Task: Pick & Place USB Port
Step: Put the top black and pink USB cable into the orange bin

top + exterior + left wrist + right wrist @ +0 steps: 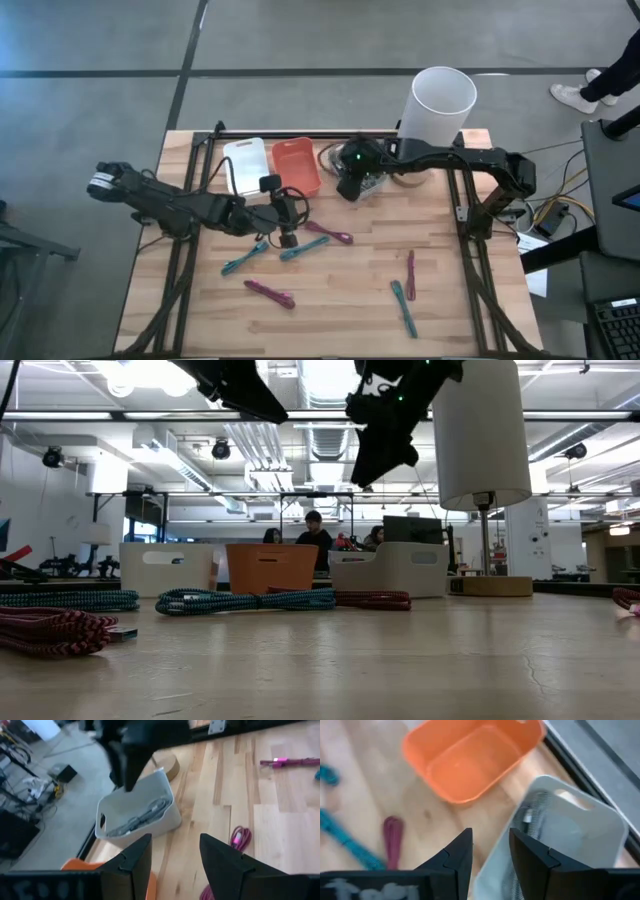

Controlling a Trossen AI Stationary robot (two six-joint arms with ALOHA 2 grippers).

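**White bin under the right gripper**

Grey cables lie in the white bin (560, 845), which sits at top centre of the high view beside the orange bin (296, 165). The right gripper (352, 182) hangs over it, fingers apart and empty. The left gripper (287, 222), also open and empty, hovers mid-frame above a teal cable (303, 248) on the wooden table (350, 310).

Lighting bright, even; ceiling lights (150, 372) glared above the table (400, 660). Right wrist view motion-blurred; near tabletop soft.
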